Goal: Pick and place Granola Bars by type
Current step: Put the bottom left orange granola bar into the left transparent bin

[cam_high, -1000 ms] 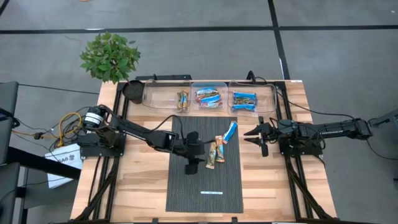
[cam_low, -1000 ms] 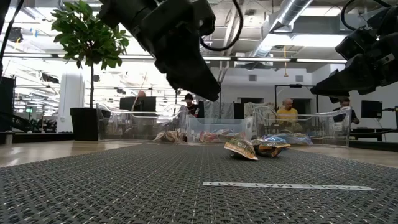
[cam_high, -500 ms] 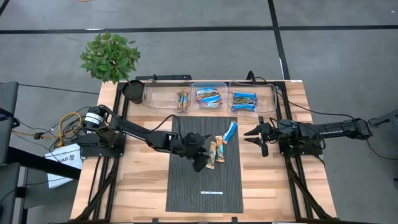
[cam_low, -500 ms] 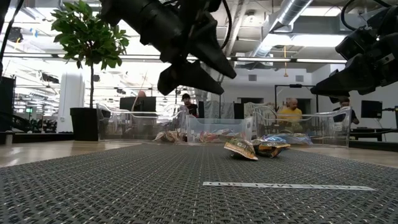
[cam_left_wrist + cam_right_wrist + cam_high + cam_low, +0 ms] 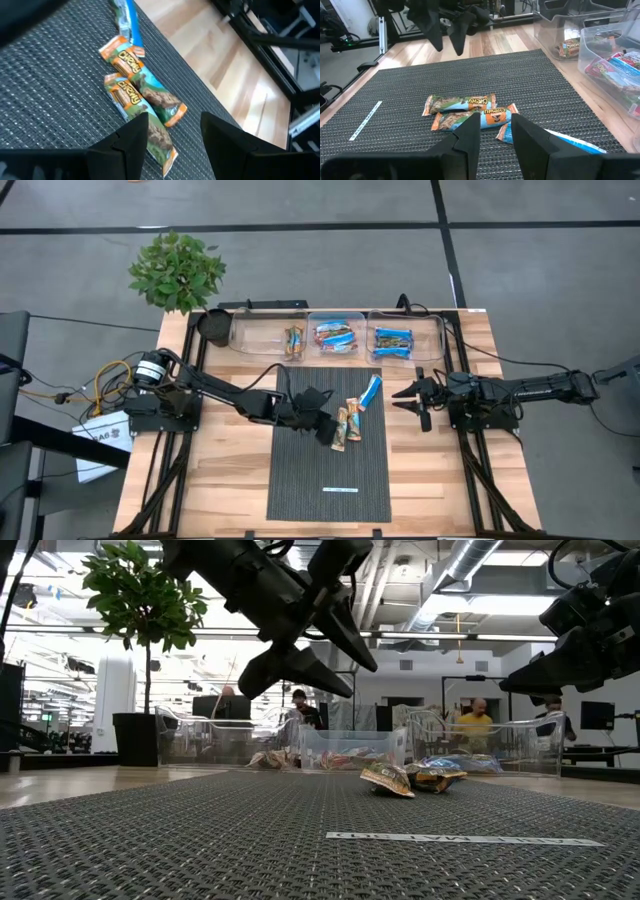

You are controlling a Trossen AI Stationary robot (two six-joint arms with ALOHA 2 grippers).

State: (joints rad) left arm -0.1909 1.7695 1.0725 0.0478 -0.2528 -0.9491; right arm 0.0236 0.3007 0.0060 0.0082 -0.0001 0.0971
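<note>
Three loose bars, high view: two tan-orange Granola Bars and a blue bar on the dark mat; more in clear bins.
Low view: left gripper spread, empty, above mat; wrappers small.
Left wrist view: tan wrappers partly hidden by fingers.
Right wrist view: right gripper parted, empty, beside the mat.

Bright even overhead light, soft shadows, blurred close foreground, backlit room
</note>
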